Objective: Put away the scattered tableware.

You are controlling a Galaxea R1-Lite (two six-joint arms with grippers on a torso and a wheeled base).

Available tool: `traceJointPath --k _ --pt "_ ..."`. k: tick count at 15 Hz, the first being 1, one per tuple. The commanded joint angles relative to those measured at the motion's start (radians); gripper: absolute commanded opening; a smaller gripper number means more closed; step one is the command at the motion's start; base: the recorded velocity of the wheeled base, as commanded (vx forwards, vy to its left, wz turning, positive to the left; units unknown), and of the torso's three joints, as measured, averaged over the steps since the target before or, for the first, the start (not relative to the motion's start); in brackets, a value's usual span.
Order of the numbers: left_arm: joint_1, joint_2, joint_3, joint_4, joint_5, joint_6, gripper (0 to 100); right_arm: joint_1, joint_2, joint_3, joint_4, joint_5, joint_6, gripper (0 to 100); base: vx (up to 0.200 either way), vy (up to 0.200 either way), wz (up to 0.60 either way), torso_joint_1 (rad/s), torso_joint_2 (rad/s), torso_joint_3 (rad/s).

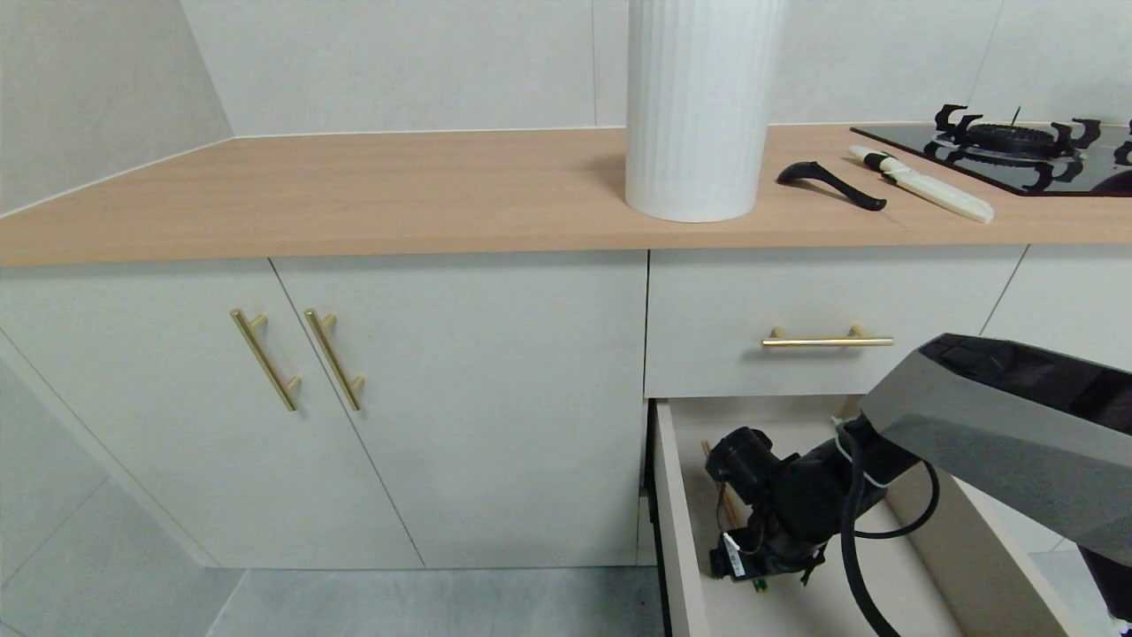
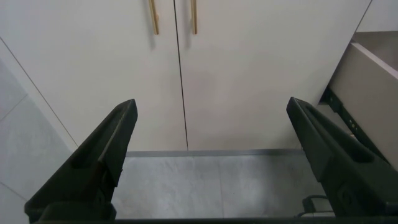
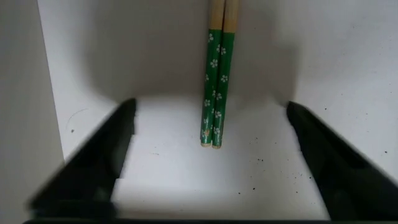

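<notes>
A pair of chopsticks [image 3: 217, 74] with green flowered ends lies on the white floor of the open drawer [image 1: 676, 504]. My right gripper [image 3: 211, 112] is down inside that drawer, open, with the chopsticks' green ends between its spread fingers and nothing held. In the head view the right gripper [image 1: 750, 566] sits low in the drawer beside the chopsticks [image 1: 727, 500]. On the counter lie a black spoon [image 1: 831, 184] and a white knife [image 1: 924, 184]. My left gripper [image 2: 211, 107] is open and empty, low in front of the cabinet doors [image 2: 180, 68].
A tall white ribbed cylinder [image 1: 699, 106] stands on the wooden counter [image 1: 354, 190] left of the spoon. A black gas hob [image 1: 1017, 150] is at the far right. A shut drawer with a gold handle [image 1: 827, 341] sits above the open one.
</notes>
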Motion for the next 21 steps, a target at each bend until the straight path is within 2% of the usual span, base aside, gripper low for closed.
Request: traceJointPath --k 1,4,9,14,21 --pt "0.000 0.002 0.000 0.000 0.000 0.000 100 0.001 -0.009 0.001 0.000 -0.003 -0.001 100 0.000 0.000 0.00 0.000 0.00 0.000" --pt "0.000 0.002 0.000 0.000 -0.002 0.000 100 0.001 -0.092 0.014 0.013 -0.003 0.001 100 0.000 0.000 0.00 0.000 0.00 0.000" --pt "0.000 0.002 0.000 0.000 0.000 0.000 100 -0.001 -0.374 0.090 0.014 -0.008 -0.009 100 0.000 0.000 0.00 0.000 0.00 0.000" --pt "0.000 0.002 0.000 0.000 0.000 0.000 100 -0.010 -0.628 0.107 0.019 -0.057 -0.035 100 0.000 0.000 0.00 0.000 0.00 0.000" --pt "0.000 0.002 0.000 0.000 0.000 0.000 100 -0.071 -0.788 0.106 0.011 -0.120 -0.091 100 0.000 0.000 0.00 0.000 0.00 0.000"
